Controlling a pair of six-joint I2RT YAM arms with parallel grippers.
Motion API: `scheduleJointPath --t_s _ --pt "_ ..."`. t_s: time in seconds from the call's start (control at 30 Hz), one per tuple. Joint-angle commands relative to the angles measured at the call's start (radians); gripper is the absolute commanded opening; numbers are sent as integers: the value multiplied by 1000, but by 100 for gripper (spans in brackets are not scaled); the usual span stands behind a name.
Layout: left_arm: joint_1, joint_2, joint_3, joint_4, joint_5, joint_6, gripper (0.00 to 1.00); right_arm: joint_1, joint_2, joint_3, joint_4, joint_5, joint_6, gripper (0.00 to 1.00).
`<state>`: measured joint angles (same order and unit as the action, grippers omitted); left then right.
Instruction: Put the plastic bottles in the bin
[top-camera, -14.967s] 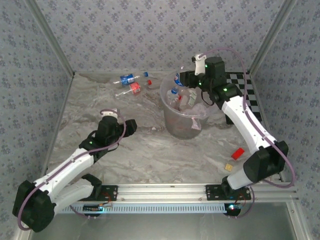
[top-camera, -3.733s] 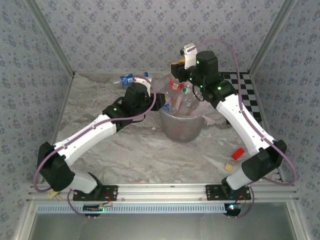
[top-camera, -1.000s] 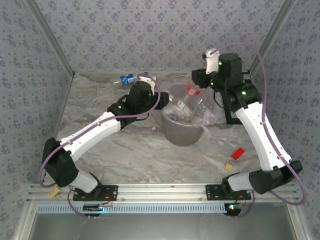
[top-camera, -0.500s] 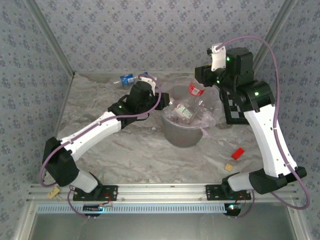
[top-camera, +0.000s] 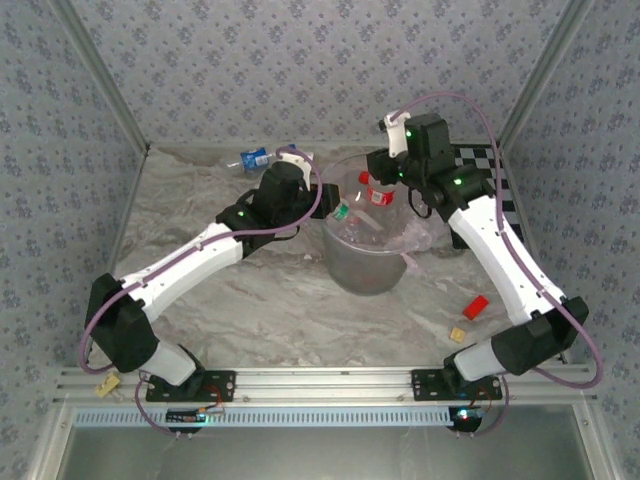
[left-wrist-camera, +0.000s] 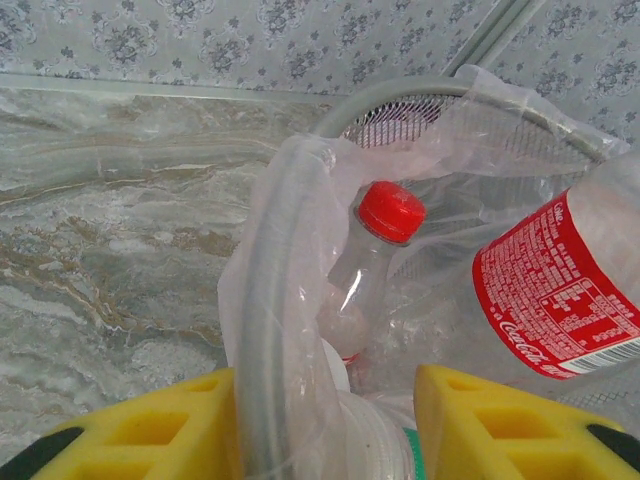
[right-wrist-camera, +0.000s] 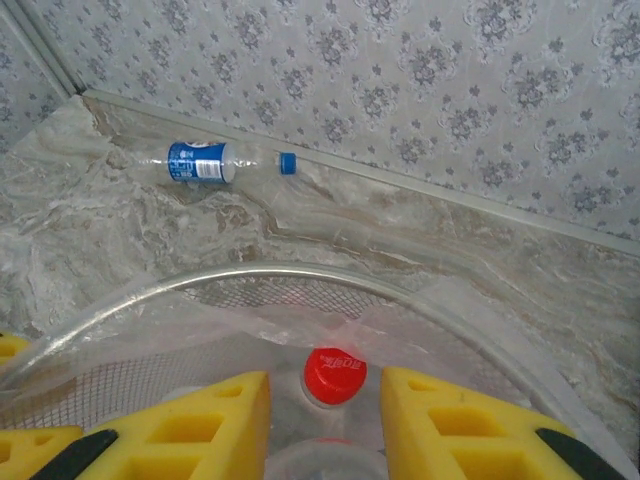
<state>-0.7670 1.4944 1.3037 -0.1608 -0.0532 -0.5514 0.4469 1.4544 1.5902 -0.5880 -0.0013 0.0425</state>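
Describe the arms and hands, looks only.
Both alike: left arm and right arm have white tapered links, black joint housings with small green lights, and a loose purple cable looping along each. Left hand and right hand carry blocky yellow fingers with rectangular recesses.

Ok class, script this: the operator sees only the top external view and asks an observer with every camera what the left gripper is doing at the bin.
Operator: What is the left gripper doing at the bin?
Observer: On the left wrist view its yellow fingers straddle the rim and the liner bag.
Operator: And the red-label bottle in the right gripper?
Observer: The left wrist view lets you read Coca-Cola on that label.
Operator: The blue-label bottle by the back wall?
Observer: The right wrist view shows a blue cap at its right end.
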Motion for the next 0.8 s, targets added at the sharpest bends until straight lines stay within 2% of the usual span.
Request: scheduleJointPath --t_s 0.0,0.23,0.4,0.63,0.77 --pt "3 17 -18 -91 -6 20 46 27 92 -147 -195 -56 59 0" --pt "2 15 -19 -89 -4 19 46 53 176 -250 -129 -164 141 0" --pt "2 10 -19 -95 -2 23 46 73 193 -125 -256 -83 88 0" --pt "2 -5 -24 -96 -11 24 46 102 202 216 -559 92 -7 0" --pt "3 -15 -27 -98 -23 28 46 114 222 235 -627 142 -1 0"
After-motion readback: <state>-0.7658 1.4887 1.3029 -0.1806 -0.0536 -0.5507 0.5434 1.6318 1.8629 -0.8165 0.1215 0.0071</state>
